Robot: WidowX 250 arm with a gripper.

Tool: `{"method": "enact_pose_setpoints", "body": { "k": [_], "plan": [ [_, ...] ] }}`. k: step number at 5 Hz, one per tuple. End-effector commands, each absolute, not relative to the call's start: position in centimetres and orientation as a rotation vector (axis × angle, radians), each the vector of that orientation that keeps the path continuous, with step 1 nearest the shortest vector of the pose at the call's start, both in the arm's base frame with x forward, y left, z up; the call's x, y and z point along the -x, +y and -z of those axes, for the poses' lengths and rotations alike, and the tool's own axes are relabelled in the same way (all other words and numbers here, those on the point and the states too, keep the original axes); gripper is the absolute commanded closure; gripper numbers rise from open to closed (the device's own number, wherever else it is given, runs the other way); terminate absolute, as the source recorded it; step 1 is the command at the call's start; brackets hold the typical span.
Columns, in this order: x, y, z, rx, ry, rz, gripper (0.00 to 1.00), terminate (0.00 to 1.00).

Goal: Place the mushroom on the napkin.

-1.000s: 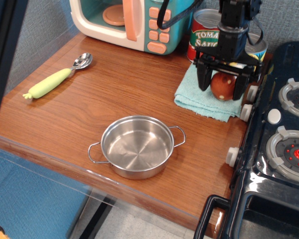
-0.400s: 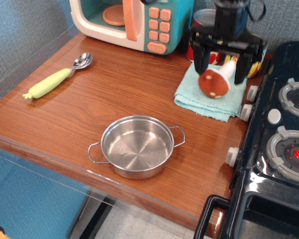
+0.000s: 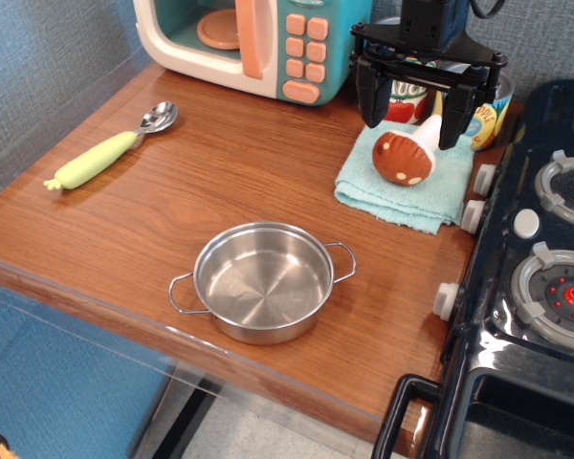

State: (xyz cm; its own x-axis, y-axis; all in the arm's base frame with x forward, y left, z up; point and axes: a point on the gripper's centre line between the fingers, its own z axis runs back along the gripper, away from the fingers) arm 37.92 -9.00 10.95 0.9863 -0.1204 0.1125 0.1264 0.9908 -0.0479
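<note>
The mushroom (image 3: 407,154) lies tipped on its side on the light teal napkin (image 3: 402,188) at the right back of the wooden counter. Its reddish-brown spotted cap points to the front left, and its cream stem points up toward the back right. My gripper (image 3: 414,105) is open and empty, raised just above and behind the mushroom. Its black fingers (image 3: 367,98) stand apart on either side and do not touch the mushroom.
A steel pan (image 3: 263,281) sits near the counter's front edge. A yellow-green-handled spoon (image 3: 110,149) lies at the left. A toy microwave (image 3: 253,38) and cans (image 3: 398,96) stand at the back. A black toy stove (image 3: 536,258) borders the napkin on the right.
The gripper let go of the mushroom and rose up and back. The mushroom tipped over onto its side on the napkin.
</note>
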Motion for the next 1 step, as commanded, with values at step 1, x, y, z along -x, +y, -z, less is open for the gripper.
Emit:
{"method": "enact_pose_setpoints", "body": {
  "k": [1],
  "plan": [
    [-36.94, -8.44, -13.76, 0.067, -0.183, 0.129, 0.0, 1.0]
  ]
}}
